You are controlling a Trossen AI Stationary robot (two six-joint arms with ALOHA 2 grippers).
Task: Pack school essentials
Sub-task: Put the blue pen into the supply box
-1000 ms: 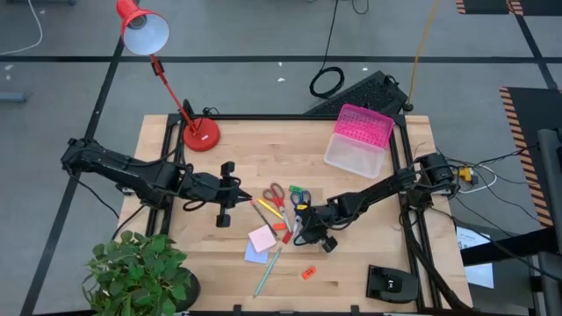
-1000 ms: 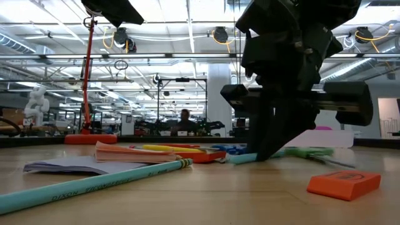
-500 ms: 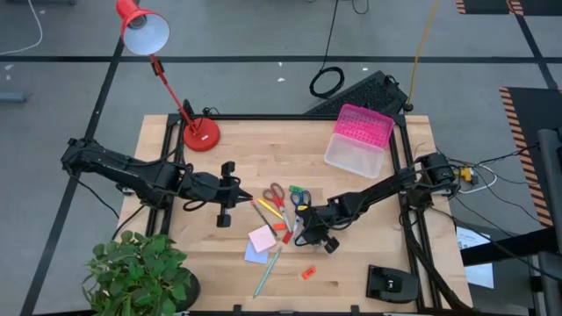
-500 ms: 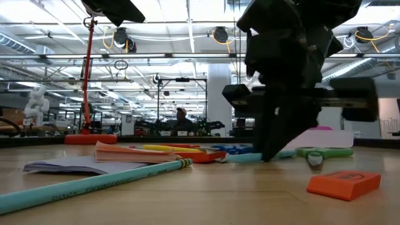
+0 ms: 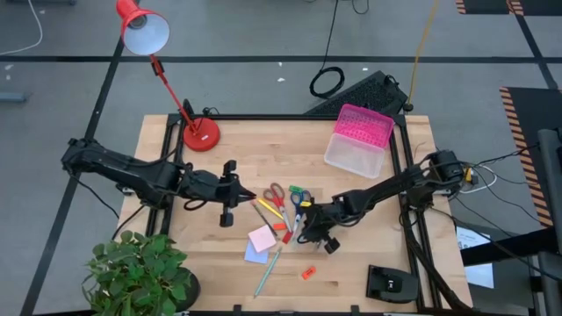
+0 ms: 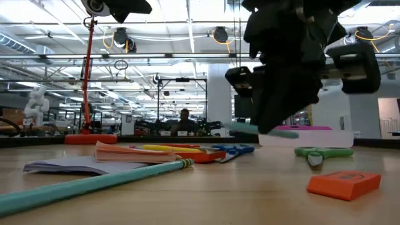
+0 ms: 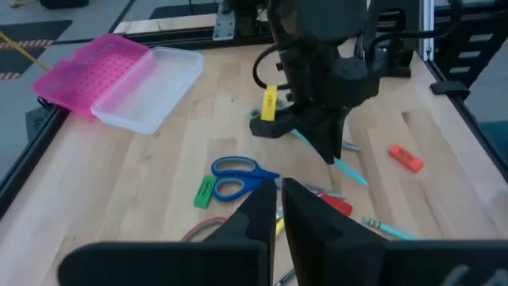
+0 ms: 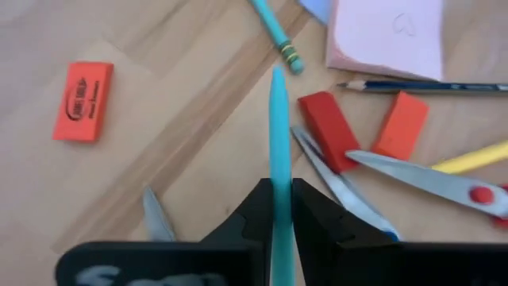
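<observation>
**Teal pen lifts clear of the pile**

The wooden bench [image 5: 351, 263] carries everything, with the clear box [image 5: 354, 151] and its pink lid [image 5: 363, 125] sitting open at the far right corner, well apart from the scattered stationery near the middle. Since a second ago the right arm has risen: in the low view its gripper [image 6: 275, 122], which stood down among the items, now hangs above the bench with a teal pen [image 8: 279, 151] clamped between its fingers, the pen's tip showing off the surface. That means the pick has succeeded, and the likely next step is carrying the pen over to the box.

The left gripper [image 7: 279, 208] waits just left of the pile, its fingers nearly closed on nothing.

Left on the bench are the pink sticky-note pad [image 5: 261, 238] on a lavender one, a long teal pencil [image 5: 267, 271] below them, the red-handled scissors [image 5: 275, 193], blue-handled scissors [image 7: 232, 176] and green-handled scissors [image 6: 322, 152], then the small pieces: two red-orange erasers [image 8: 365, 123] beside the scissor blades and a lone orange eraser [image 5: 307, 273] nearer the front edge. Most of the packing lies ahead
</observation>
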